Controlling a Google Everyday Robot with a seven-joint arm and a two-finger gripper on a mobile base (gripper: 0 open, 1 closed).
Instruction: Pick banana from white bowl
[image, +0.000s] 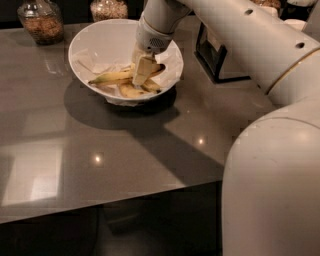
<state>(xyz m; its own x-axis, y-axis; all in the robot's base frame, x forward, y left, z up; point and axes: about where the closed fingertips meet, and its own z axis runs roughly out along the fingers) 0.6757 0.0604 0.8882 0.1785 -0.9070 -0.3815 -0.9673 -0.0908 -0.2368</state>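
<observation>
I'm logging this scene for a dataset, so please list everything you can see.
white bowl: one, white, paper-lined, back of table
banana: one long, yellow, lying in the bowl
shorter bananas: at least two, yellow, in the bowl
glass jars: two, clear, brownish contents, table's far edge
dark stand: one, black, right of the bowl
table: one, grey, glossy
arm: one, white, reaching from the right
hand: one, cream, down in the bowl over the bananas
</observation>
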